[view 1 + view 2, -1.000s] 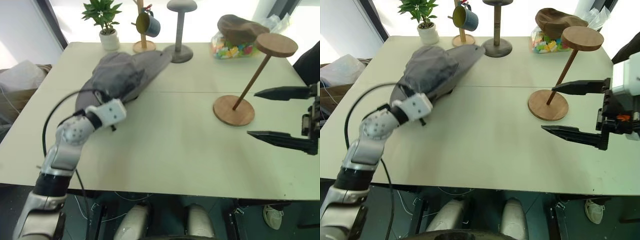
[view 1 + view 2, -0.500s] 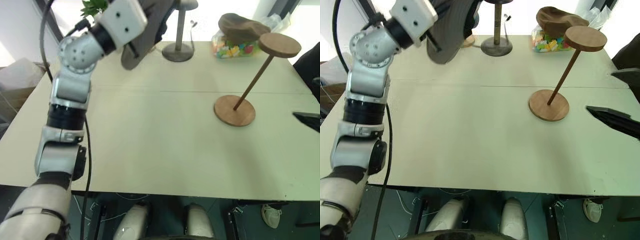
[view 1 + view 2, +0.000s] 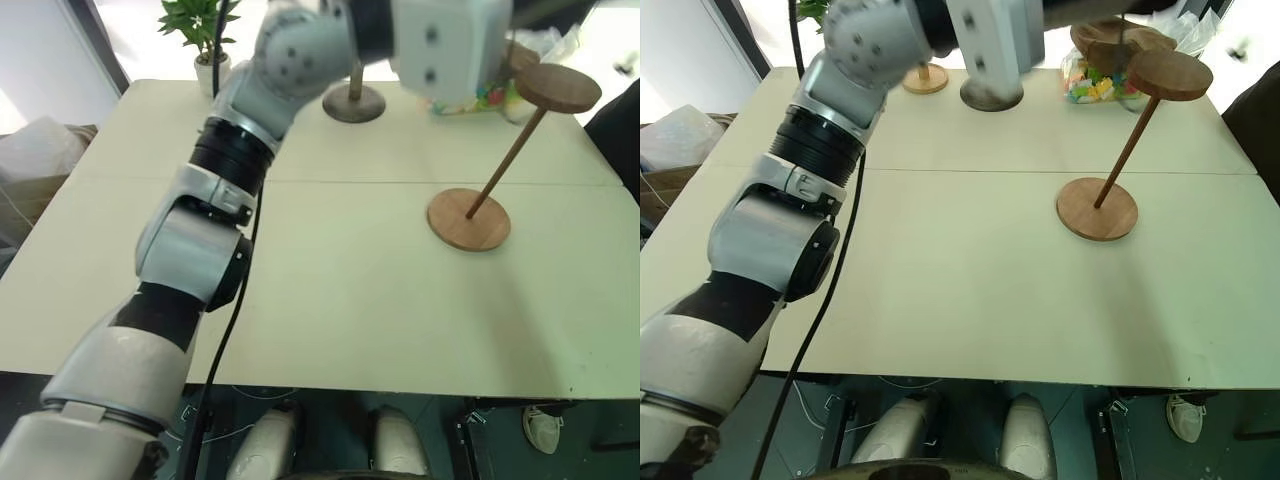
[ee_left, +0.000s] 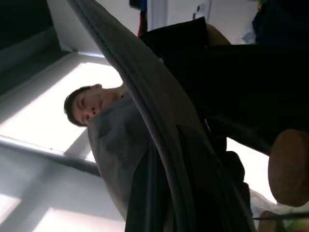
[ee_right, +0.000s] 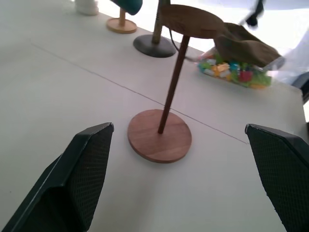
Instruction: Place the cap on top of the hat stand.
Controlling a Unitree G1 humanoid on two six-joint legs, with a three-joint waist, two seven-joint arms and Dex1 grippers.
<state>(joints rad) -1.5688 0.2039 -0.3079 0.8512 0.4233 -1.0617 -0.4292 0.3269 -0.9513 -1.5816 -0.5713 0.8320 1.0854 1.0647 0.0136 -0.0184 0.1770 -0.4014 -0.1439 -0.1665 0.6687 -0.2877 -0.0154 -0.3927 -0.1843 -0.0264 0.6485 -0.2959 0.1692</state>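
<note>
The cap's grey brim [image 4: 159, 96] runs slantwise through the left wrist view, with my left gripper [image 4: 166, 140] shut on it. My left arm [image 3: 300, 60] is raised across the back of the table, its wrist high beside the stand's top. The hat stand [image 3: 468, 220] is at the right: a round wooden base, a thin slanted rod and a flat disc top [image 3: 557, 88]. My right gripper [image 5: 178, 128] is open, level, with its fingers [image 5: 82, 169] spread wide on the near side of the stand's base [image 5: 159, 135].
Along the table's back edge are a potted plant [image 3: 205, 30], a mug tree's base [image 3: 925, 78], a grey stand's base [image 3: 352, 102] and a bag of coloured sweets [image 5: 231, 70] under a brown flat cap [image 5: 246, 43]. A person in dark clothes [image 3: 615, 130] is at the right.
My left arm lifted the cap off the table and swung it up and to the right, toward the stand's top. The right gripper drew back to the right, out of the head views.
</note>
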